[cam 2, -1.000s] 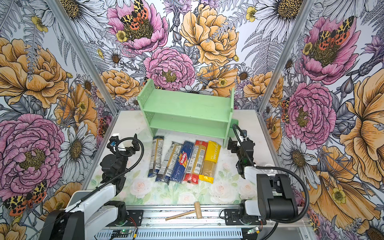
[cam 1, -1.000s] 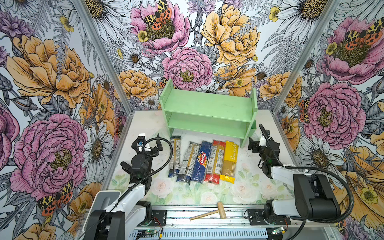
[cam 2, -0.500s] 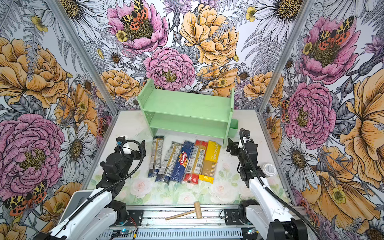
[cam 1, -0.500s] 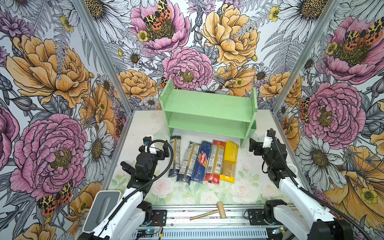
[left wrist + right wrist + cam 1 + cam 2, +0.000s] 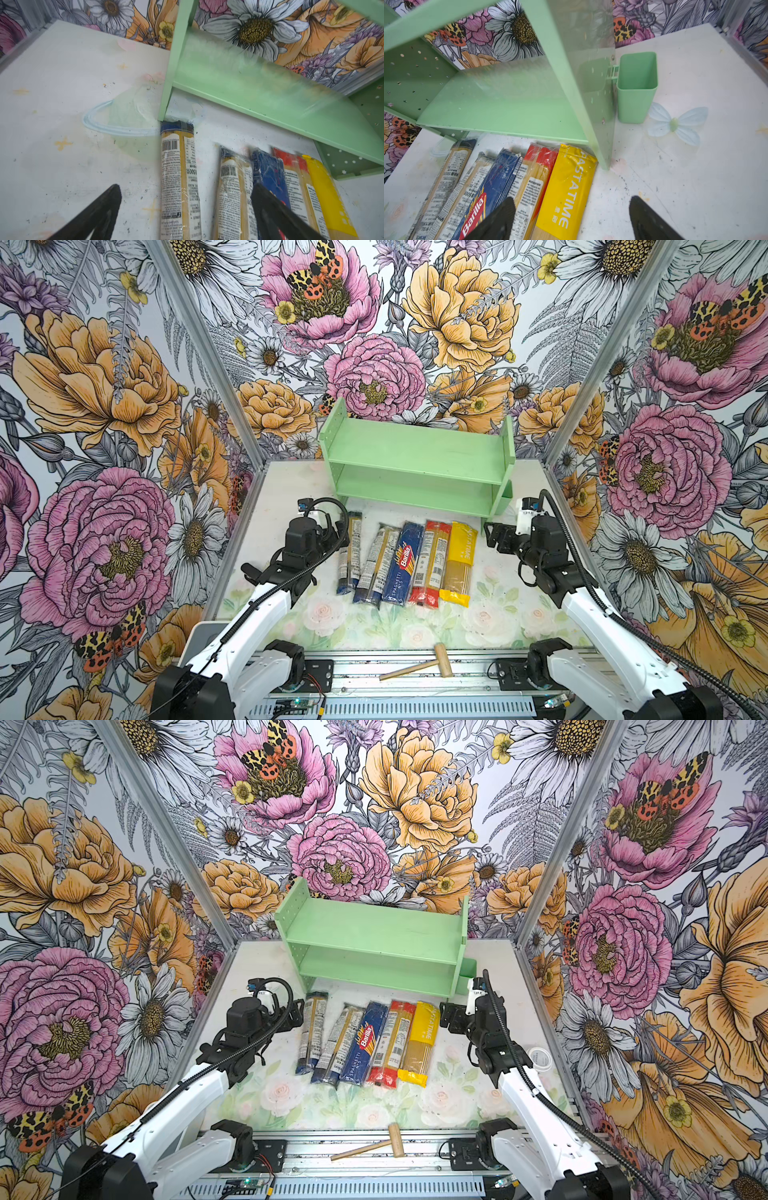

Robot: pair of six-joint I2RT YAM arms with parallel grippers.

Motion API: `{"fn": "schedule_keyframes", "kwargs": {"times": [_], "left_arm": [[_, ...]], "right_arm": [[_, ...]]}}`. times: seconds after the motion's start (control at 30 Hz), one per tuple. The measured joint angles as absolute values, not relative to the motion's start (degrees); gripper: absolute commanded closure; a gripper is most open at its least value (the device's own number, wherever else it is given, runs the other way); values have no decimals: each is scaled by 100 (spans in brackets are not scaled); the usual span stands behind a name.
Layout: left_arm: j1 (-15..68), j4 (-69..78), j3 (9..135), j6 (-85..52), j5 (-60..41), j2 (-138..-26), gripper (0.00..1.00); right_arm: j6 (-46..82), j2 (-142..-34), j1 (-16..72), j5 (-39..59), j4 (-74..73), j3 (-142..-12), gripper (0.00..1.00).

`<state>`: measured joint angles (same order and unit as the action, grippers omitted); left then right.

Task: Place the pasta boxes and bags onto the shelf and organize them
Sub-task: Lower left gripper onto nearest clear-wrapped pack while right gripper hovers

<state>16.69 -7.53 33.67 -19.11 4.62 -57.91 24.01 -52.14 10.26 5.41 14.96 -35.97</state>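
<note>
In both top views five pasta packs lie side by side on the tabletop, just near of the one two-tier shelf; from the left: a first blue-ended bag, a second blue-ended bag, one Barilla box, one red-ended bag, one yellow bag; one mallet lies on the near rail; the left pincer hangs at the first bag's left edge; the right pincer is right of the yellow bag, apart from it.

In the left wrist view the left pincer is spread wide and empty, with both blue-ended bags between its fingers; the first bag's far end seems to touch the shelf's left foot.

In the right wrist view the right pincer is likewise spread and empty; the yellow bag lies between its fingers; one green cup hangs on the shelf's right panel.
</note>
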Motion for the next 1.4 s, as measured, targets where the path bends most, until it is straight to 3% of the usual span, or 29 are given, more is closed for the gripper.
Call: {"fn": "schedule_keyframes", "kwargs": {"times": [0.5, 0.9, 1.4], "left_arm": [[2388, -1656, 3446, -2613, 355, -6598, 1], [2493, -2036, 3712, -2716, 351, -7170, 1], [2838, -2602, 4268, -3033, 624, -8088, 1]], "right_arm": [[3004, -5070, 2143, 600, 2261, -3594, 13], [3002, -5852, 3114, -130, 2351, -3854, 11], [2888, -6512, 3435, -390, 2355, -4143, 8]]}}
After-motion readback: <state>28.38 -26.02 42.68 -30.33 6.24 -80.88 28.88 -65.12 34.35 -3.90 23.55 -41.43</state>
